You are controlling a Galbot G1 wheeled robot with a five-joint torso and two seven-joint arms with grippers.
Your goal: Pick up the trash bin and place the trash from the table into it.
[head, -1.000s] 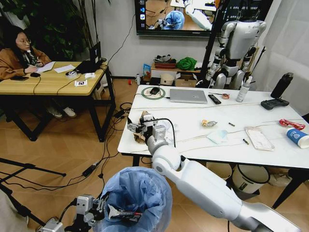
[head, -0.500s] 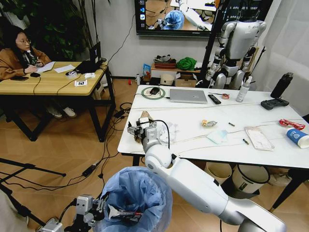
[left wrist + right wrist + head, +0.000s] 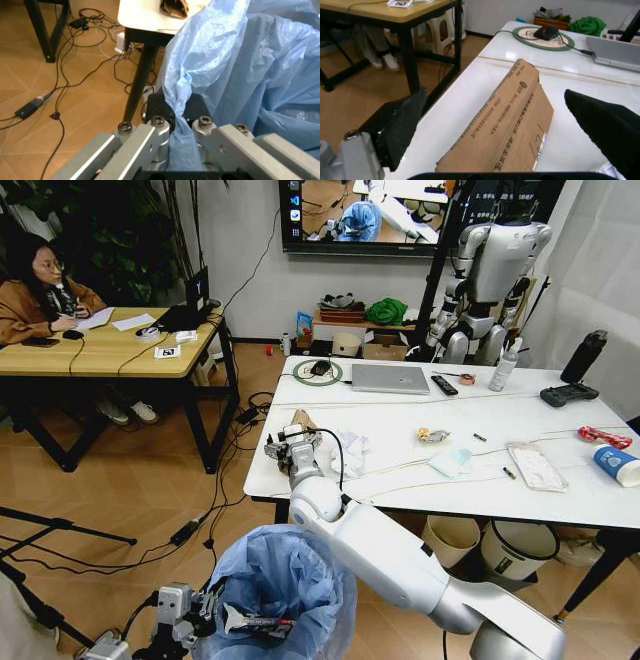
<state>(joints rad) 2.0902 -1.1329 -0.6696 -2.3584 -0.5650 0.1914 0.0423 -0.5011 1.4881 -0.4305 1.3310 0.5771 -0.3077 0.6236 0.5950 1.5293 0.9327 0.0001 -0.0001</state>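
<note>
Where the robot's near side drops below the counter (image 3: 560, 500), the trash bin (image 3: 285, 580) hangs low at front left, its crinkled light-blue liner bulging over the rim; inside it lies a long dark item with a white forked tip and a red band. The left hand (image 3: 176, 112) has its fingers pressed together on a fold of that liner at the rim, seen close in the left wrist view and at the lower edge of the head view (image 3: 240, 620).

The right hand (image 3: 291, 448) is over the counter's front-left corner with its fingers spread wide, one dark pad (image 3: 402, 125) on each side of the brown paper bag (image 3: 507, 123), which lies flat on the white marble-look top; the pads stand apart from it.

Crumpled white tissues (image 3: 350, 450) lie just beside that hand. Farther right on the counter are a small wrapper (image 3: 433, 436), a face mask (image 3: 452, 463), a clear plastic bag (image 3: 536, 465), a red wrapper (image 3: 604, 437) and a blue-white paper cup (image 3: 615, 464). A laptop (image 3: 390, 379) and a remote (image 3: 444, 385) sit at the far edge.

Cables (image 3: 215, 490) trail across the wooden floor.
</note>
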